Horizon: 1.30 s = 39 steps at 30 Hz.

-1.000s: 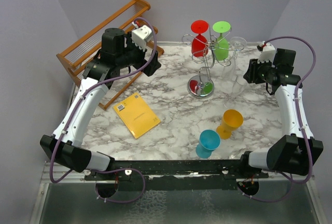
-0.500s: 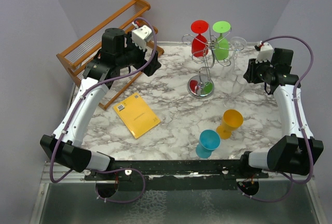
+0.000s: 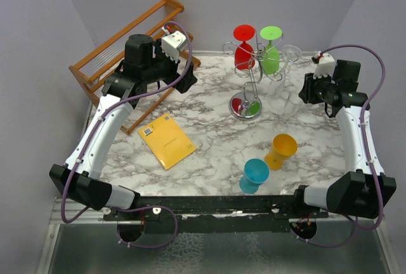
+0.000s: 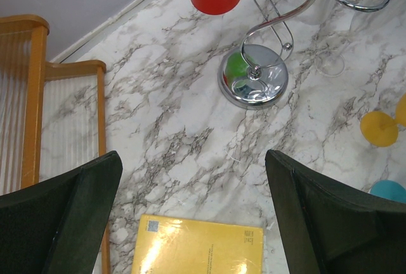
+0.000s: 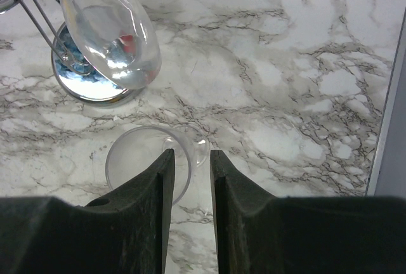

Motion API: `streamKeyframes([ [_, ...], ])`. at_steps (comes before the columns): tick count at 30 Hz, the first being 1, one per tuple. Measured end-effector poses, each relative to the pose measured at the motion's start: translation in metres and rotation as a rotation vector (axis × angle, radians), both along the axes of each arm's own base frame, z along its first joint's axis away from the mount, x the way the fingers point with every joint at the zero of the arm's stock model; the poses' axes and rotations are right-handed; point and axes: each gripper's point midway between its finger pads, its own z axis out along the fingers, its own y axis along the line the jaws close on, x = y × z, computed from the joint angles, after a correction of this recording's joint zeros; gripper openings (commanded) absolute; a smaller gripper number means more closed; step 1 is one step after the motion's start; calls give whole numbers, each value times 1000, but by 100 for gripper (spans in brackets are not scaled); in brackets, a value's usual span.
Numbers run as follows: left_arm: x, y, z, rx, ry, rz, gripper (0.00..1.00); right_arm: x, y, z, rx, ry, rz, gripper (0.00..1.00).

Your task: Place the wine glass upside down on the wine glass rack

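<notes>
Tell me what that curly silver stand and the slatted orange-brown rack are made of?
The curly silver wire stand looks like polished, chromed metal: its round base mirrors red and green colours. The slatted orange-brown rack looks like varnished wood, judging by its warm tone and slight sheen, though I cannot be sure.

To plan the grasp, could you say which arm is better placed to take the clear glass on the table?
Right. The right claw sits over the clear wine glass beside the wine glass rack; the left claw hangs far off, near the wooden rack.
</notes>
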Motion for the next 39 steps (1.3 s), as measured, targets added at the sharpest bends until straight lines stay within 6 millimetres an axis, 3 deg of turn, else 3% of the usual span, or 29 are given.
streamKeyframes([
  [15, 0, 0, 0, 0, -1, 0, 99, -9, 0, -3, -19, 24, 19, 29],
  [26, 0, 2, 1, 0, -2, 4, 99, -5, 0, -16, -10, 69, 22, 19],
  [31, 0, 2, 1, 0, -3, 4, 99, -2, -1, -14, -11, 76, 20, 10],
  [35, 0, 2, 1, 2, -5, 3, 99, -2, -6, -13, -33, 78, -1, 2],
  [39, 0, 2, 1, 4, -8, 2, 99, -4, -16, -12, -75, 78, -36, 2],
])
